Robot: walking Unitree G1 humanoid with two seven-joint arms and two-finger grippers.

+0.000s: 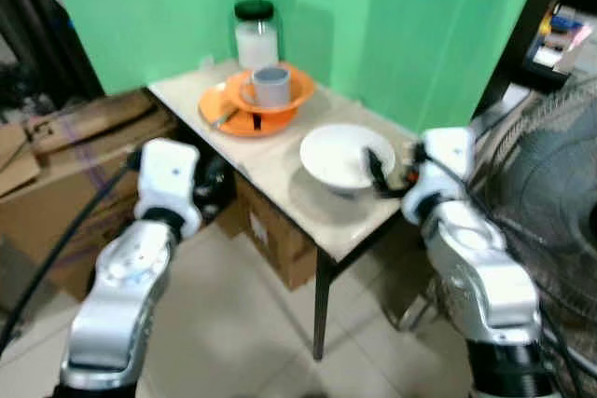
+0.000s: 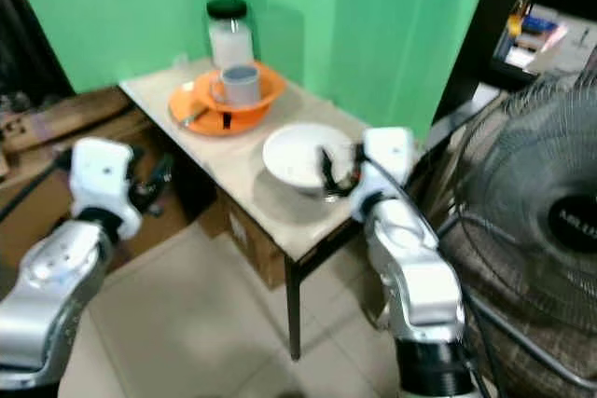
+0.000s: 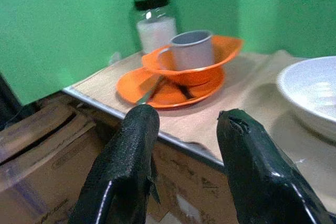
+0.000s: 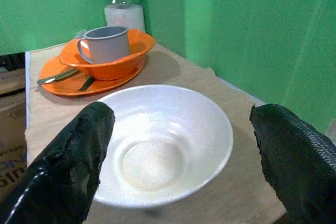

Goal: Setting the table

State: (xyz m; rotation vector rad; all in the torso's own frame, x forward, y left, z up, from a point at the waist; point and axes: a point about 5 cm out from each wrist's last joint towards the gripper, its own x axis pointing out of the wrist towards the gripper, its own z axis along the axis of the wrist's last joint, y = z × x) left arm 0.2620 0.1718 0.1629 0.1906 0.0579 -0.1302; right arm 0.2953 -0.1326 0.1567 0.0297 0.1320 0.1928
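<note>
one white bowl (image 4: 163,145) sits below the right gripper (image 4: 184,166)'s spread fingers; beyond them one orange bowl (image 4: 113,61) holding one grey mug (image 4: 107,44); left gripper (image 3: 189,150) fingers spread too.

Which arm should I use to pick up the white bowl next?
Right. The right gripper is already at the white bowl, its fingers spread above the rim. The left gripper sits off the table's near edge, level with the orange plate.
</note>
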